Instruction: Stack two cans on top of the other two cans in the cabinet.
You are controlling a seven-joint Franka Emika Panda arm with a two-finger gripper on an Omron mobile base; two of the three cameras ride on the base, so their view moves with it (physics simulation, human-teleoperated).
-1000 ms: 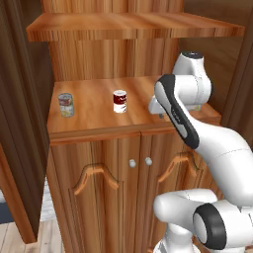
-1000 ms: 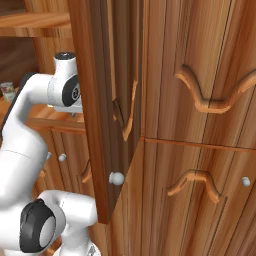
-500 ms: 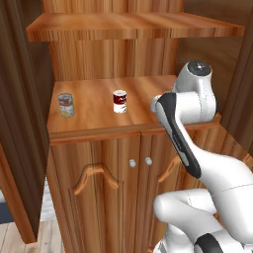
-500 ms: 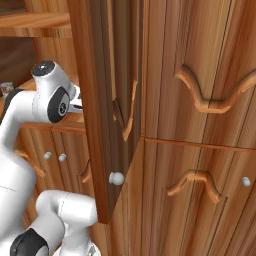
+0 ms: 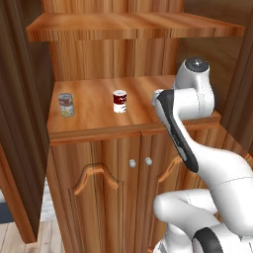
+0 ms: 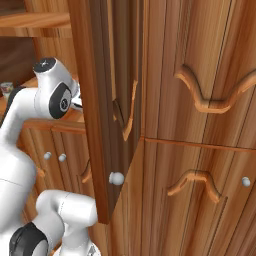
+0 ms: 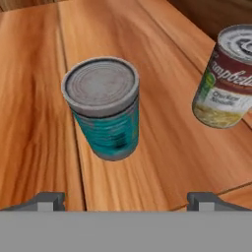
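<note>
Item 1: small teal-labelled can with a dull grey lid (image 7: 104,109), upright on the wooden shelf board (image 7: 39,123) of the warm-brown cabinet (image 5: 118,163). It stands just ahead of my gripper (image 7: 125,199), between the lines of my two fingertips (image 7: 47,199), untouched.

Item 2: my gripper, jaws spread wide, holding nothing.

Item 3: small can with a red, white and yellow label and grey lid (image 7: 227,76), upright, ahead and to the right of the teal can, standing apart from it. Judged to be one of the base cans to stack upon.

Step in hand, by my reckoning: the approach to pick up the teal can. No can is stacked yet. Next move calls for advancing until the fingers flank the can's sides, then closing, lifting, and setting it squarely on a base can's lid.

Item 4: dark red and white can (image 5: 119,101) and pale yellowish can (image 5: 65,105), further left along the shelf, well apart from each other.

Item 5: open cabinet door (image 6: 105,100), close to my arm on the right; upper shelf (image 5: 133,27) overhead limits lifting room.
</note>
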